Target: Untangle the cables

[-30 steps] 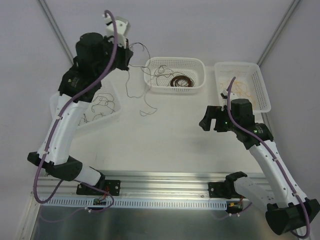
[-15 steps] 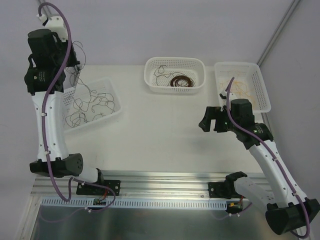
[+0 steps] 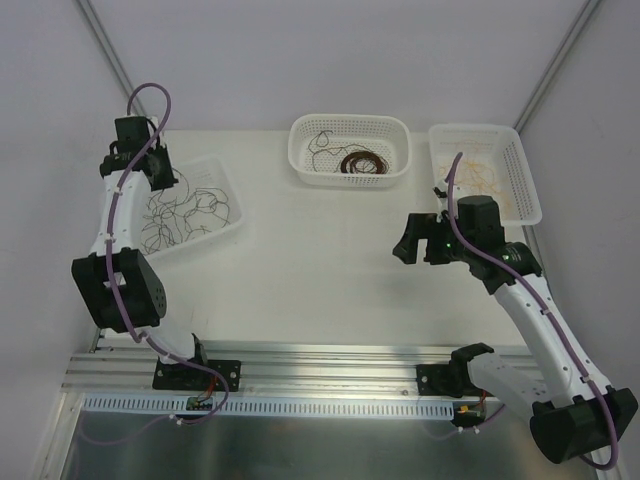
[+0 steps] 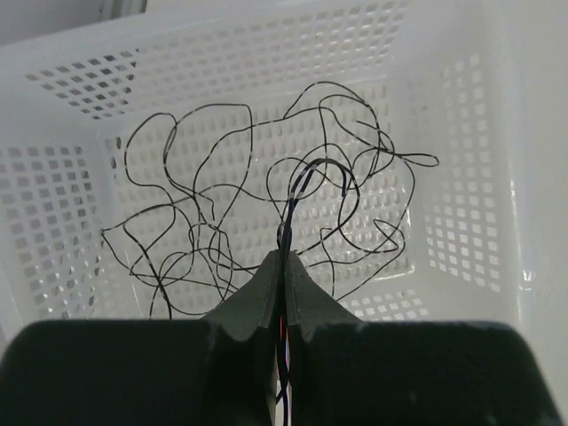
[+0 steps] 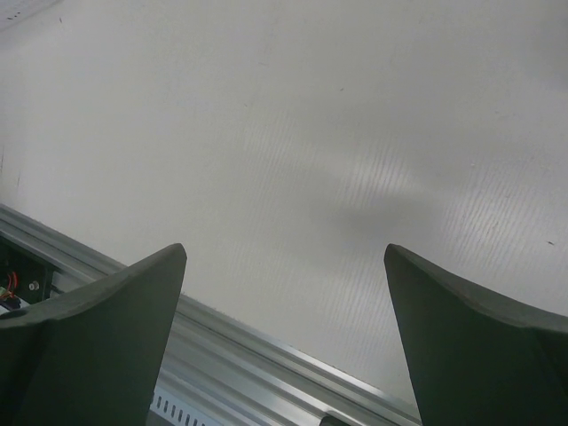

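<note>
Thin black cables (image 3: pixel 185 210) lie looped in the white left basket (image 3: pixel 238 224). My left gripper (image 3: pixel 163 178) hangs over that basket's far left corner. In the left wrist view the left gripper (image 4: pixel 286 256) is shut on a black cable strand (image 4: pixel 290 213) that runs up from its tips into the loose tangle on the basket floor (image 4: pixel 444 231). Dark brown cables (image 3: pixel 358 162) sit coiled in the middle basket (image 3: pixel 350 120). Yellow-tan cables (image 3: pixel 485 180) lie in the right basket (image 3: pixel 522 165). My right gripper (image 3: pixel 410 243) stands open over bare table, nothing between its fingers (image 5: pixel 133 293).
An aluminium rail (image 3: pixel 330 355) runs along the near table edge, also seen as the rail (image 5: pixel 266 355) below the right fingers. Grey walls enclose the back and sides. The left arm's purple hose (image 3: pixel 150 95) arches above the left basket.
The left arm swung from beside the middle basket over to the left and came down over the left basket, carrying the black cable there. The right arm barely moved.
</note>
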